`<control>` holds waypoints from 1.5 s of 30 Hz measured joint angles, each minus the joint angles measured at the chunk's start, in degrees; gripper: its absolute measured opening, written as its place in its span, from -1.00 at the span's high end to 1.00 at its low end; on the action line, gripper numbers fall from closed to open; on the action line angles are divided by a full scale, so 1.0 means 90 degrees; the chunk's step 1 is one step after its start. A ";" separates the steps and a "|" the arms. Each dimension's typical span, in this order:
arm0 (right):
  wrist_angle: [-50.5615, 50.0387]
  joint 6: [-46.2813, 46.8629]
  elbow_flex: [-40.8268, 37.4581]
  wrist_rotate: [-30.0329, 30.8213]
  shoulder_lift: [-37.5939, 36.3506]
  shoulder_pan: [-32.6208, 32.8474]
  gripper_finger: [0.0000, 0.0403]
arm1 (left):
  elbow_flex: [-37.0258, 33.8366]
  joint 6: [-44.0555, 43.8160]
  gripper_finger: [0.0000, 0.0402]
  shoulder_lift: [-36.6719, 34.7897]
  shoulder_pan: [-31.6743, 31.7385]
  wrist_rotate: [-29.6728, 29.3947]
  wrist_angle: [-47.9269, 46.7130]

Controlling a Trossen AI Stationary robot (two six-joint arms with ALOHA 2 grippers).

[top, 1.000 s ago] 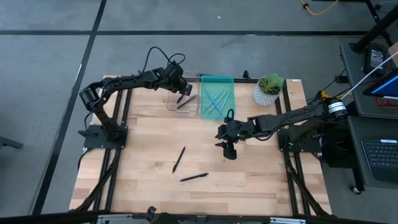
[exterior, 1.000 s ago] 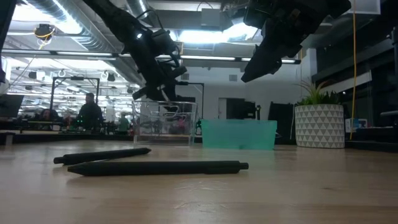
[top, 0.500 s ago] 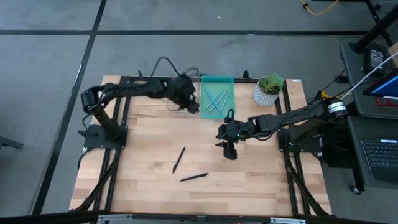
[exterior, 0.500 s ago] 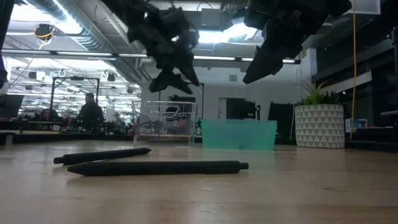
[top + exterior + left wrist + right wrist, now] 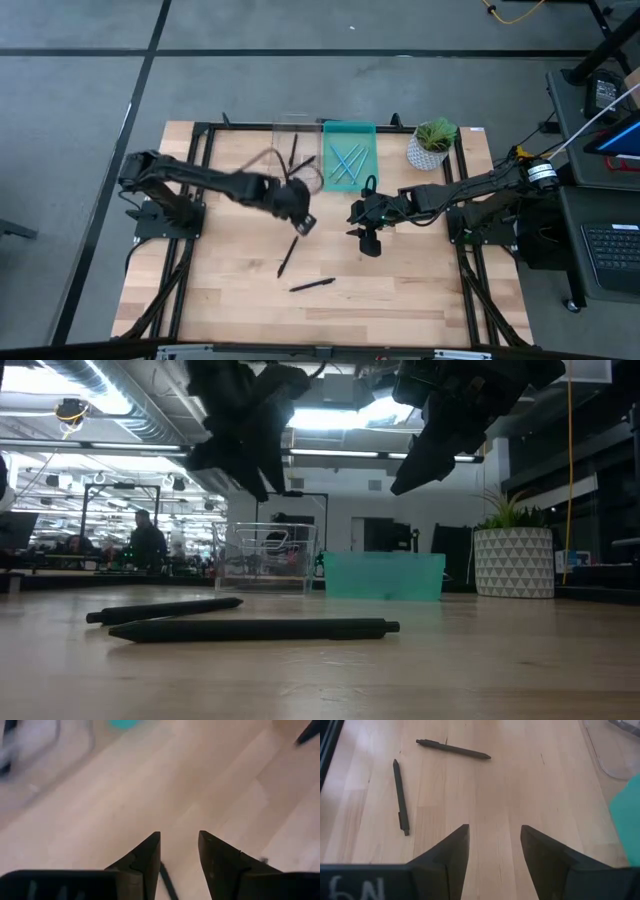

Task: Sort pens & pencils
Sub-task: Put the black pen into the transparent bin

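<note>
Two black pens lie flat on the wooden table: one (image 5: 288, 255) near the middle and one (image 5: 312, 285) nearer the near edge; both pens (image 5: 400, 796) (image 5: 453, 750) show in the right wrist view. My left gripper (image 5: 302, 224) hangs open and empty high above the far end of the first pen, a bit of which (image 5: 167, 879) shows between its fingers (image 5: 145, 855). My right gripper (image 5: 367, 243) hovers open and empty to the right of the pens. A clear bin (image 5: 295, 150) holds black pens. A teal tray (image 5: 349, 155) holds light pencils.
A potted plant (image 5: 432, 145) in a white patterned pot stands at the far right, beside the teal tray. The black frame (image 5: 200, 160) runs along the table's sides. Bare wood lies between the two grippers and around the pens. People show in the room behind (image 5: 145, 540).
My left gripper has swung away from above the clear bin at the far edge, toward the near edge, and now hangs over the far end of the middle pen. The right arm has kept still. The two pens on the table have not moved.
</note>
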 joint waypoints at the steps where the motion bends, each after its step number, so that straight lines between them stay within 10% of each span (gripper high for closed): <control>1: 0.0000 0.0000 0.0000 0.0002 0.0000 0.0000 0.11 | -0.0006 -0.0205 0.37 0.0080 -0.0185 -0.0189 -0.0026; 15: 0.0027 -0.0015 0.0000 0.0002 0.0000 -0.0002 0.11 | -0.0006 -0.2005 0.37 0.1057 -0.1653 -0.0814 -0.0066; 45: 0.0199 -0.0015 0.0000 0.0002 -0.0007 -0.0002 0.11 | -0.0005 -0.2851 0.37 0.1899 -0.1807 -0.0581 -0.0336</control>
